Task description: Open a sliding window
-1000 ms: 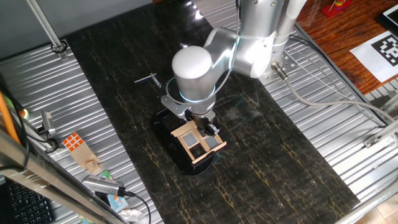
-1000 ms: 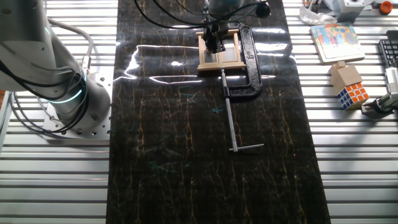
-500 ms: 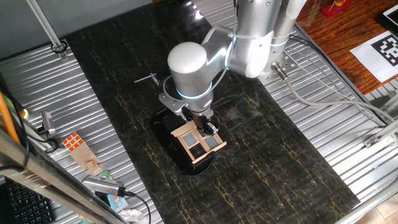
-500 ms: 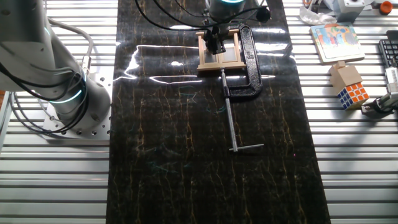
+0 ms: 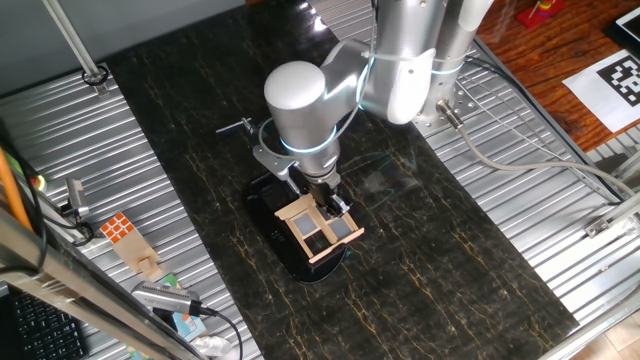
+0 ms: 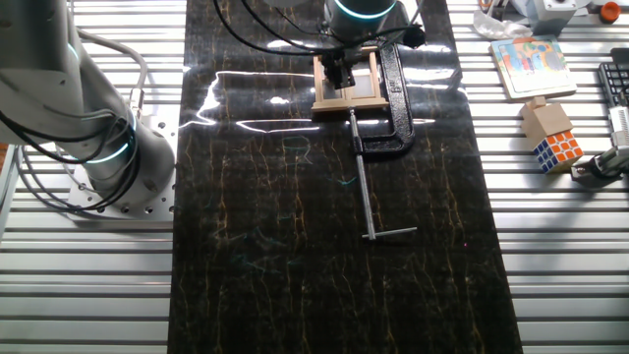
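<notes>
A dark, gold-veined mat covers the table point(image 6: 324, 246) between ribbed metal panels, and at its centre in one fixed view you see the sliding window point(image 5: 322, 228), a tan frame with cross bars and pale grey panes, held by a black C-clamp. In the other fixed view it sits at the top centre of the frame, pinned by a black C-clamp point(image 6: 385, 118) whose long screw runs down toward mid-frame. The gripper point(image 5: 331, 200) stands directly over the window's upper edge, its fingers reaching down onto the frame near the middle bar; the fingers are in view and set to close, but you cannot tell whether they hold the wood. An orange-and-white cube point(image 5: 118, 228) lies well apart at the left edge. Your step in hand appears to be engaging the sash, with the window apparently not yet slid open. Your next move likely calls for firm contact on the movable bar, then a straight push along the frame's track, kept level so the sash does not bind against the clamped frame.
</notes>
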Controlling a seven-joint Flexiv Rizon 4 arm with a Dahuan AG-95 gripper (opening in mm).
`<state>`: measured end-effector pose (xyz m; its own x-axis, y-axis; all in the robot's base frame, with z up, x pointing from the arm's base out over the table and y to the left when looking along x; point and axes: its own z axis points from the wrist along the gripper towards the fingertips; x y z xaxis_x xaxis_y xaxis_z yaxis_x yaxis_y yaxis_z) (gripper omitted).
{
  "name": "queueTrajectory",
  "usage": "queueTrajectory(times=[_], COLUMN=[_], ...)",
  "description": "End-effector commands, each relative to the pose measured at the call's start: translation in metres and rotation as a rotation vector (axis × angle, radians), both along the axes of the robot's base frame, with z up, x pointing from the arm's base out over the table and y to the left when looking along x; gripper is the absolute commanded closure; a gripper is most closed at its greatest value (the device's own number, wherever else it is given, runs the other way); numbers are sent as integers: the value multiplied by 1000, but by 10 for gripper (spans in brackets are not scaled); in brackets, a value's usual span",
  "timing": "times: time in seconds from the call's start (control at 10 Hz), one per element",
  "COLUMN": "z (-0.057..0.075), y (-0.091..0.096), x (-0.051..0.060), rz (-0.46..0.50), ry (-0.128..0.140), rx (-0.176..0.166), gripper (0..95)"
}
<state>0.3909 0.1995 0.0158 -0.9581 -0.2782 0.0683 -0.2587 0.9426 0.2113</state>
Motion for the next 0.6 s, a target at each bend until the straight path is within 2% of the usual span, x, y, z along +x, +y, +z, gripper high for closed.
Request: queueTrajectory(times=[0.1, 0.6], z=[-2, -2], y=[1, 1], x=[0, 0], rz=[-14, -30], ry=[4, 11], rx=[20, 48], gripper=[950, 950])
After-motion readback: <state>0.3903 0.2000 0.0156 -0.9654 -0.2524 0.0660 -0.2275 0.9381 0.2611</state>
